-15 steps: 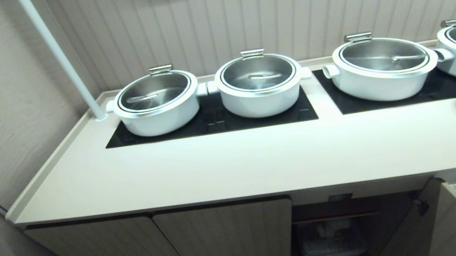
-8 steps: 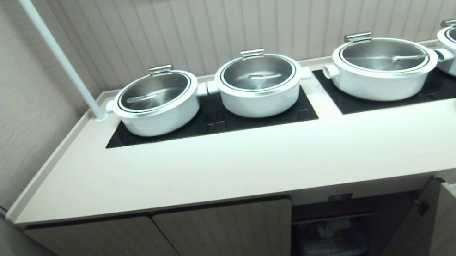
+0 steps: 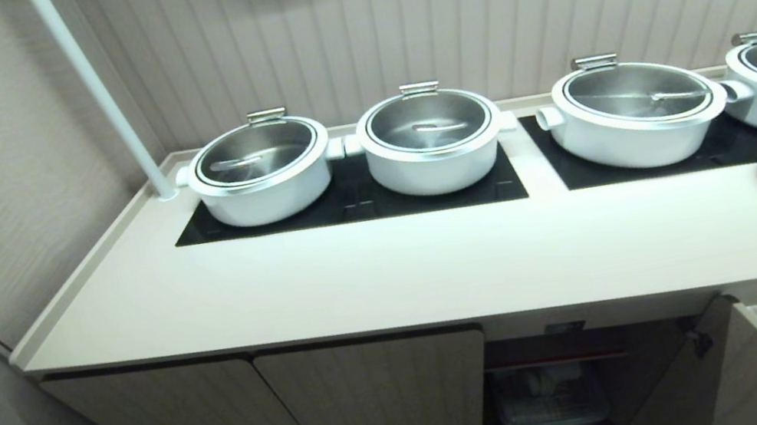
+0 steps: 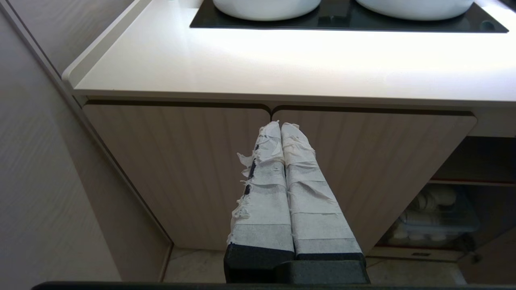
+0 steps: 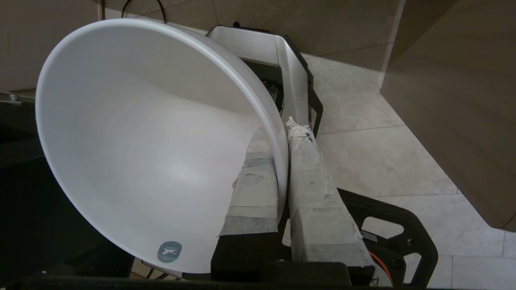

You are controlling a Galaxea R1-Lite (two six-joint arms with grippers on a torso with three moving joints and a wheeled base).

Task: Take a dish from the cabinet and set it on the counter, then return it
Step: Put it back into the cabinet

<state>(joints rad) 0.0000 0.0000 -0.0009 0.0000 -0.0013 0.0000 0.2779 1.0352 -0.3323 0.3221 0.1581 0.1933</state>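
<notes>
Right claw stays at the head view's bottom-right corner | right wrist view alone shows it clamped on the rim of the dish, above the floor | left claw closed, empty, facing the cabinet doors below the tabletop

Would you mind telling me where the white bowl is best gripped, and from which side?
Grip the bowl at its thin rim, one finger inside and one outside the wall, coming edge-on over the lip. The flaring wall is too wide to span; the rim fits a narrow pinch, as the right tool holds it.
</notes>
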